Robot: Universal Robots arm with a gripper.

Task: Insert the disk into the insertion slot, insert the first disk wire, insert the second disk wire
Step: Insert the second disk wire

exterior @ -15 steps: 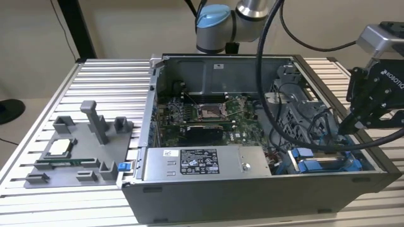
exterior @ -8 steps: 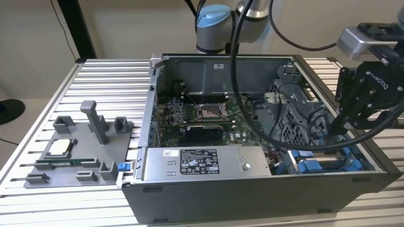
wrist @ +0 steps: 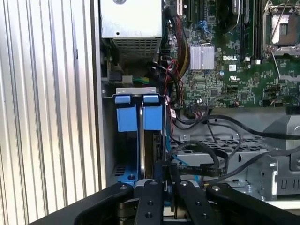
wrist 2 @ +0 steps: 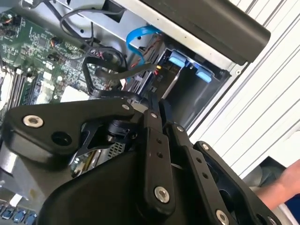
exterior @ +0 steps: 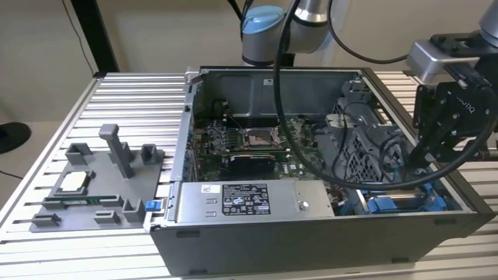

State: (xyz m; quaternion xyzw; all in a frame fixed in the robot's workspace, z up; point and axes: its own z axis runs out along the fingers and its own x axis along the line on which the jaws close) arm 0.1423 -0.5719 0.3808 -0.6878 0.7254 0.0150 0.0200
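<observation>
The black two-fingered hand (wrist: 165, 176), fingers together, hangs over the grey sheet-metal insertion slot (wrist: 139, 101) at the case's near right in the exterior view. There the blue-framed disk (wrist: 139, 140) sits edge-up: stiff, heavyish, shock-sensitive, best gripped by its frame.

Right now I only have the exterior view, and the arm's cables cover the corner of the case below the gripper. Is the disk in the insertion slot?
Observer: It looks so. In the first wrist view the disk appears to stand edge-on in the insertion slot, with two blue latch tabs side by side at its end.
Operator: Where exactly is the gripper?
Observer: In the second wrist view the gripper is close to those tabs, right at a bundle of black wires.
Operator: Anything else nearby?
Observer: A person's hand is outside the case, over the ribbed table.
</observation>
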